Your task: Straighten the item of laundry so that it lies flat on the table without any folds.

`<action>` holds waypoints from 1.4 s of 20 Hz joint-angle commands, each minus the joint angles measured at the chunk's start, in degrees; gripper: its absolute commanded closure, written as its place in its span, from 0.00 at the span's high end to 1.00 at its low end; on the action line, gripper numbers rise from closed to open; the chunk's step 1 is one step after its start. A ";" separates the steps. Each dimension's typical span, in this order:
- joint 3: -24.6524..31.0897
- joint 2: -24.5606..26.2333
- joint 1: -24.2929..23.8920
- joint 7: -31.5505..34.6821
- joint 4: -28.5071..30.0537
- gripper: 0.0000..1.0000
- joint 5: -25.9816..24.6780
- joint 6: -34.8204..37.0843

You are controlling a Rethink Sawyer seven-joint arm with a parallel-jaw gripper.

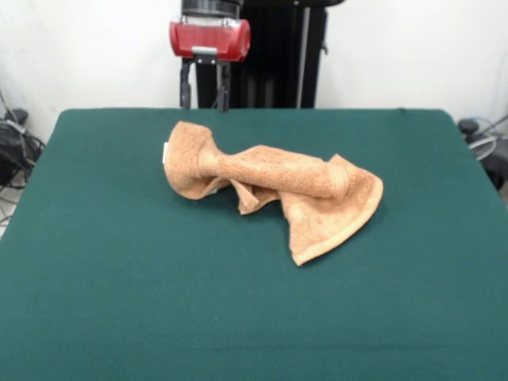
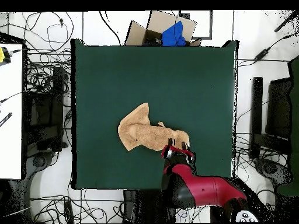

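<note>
The item of laundry [image 1: 274,186] is a light-orange terry towel, twisted and bunched near the middle of the table [image 1: 119,278], with a small white tag at its left end. One flat corner spreads toward the front right. In the overhead view the towel [image 2: 149,134] lies slightly below centre of the green top [image 2: 117,76]. My gripper [image 1: 205,99] hangs above the towel's left end, open and holding nothing. From above, the gripper [image 2: 177,150] overlaps the towel's lower right end.
A cardboard box with a blue object [image 2: 169,32] stands beyond the table's top edge in the overhead view. Cables [image 2: 44,76] cover the floor around the table, and dark equipment [image 2: 266,116] stands at the right.
</note>
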 commanded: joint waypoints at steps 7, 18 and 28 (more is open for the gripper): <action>-4.47 5.17 4.38 3.54 -4.48 1.00 -0.60 -4.56; -3.54 8.45 2.28 2.96 -5.89 1.00 -2.62 -7.05; 0.53 9.25 -2.19 3.51 -5.73 1.00 -6.38 -7.34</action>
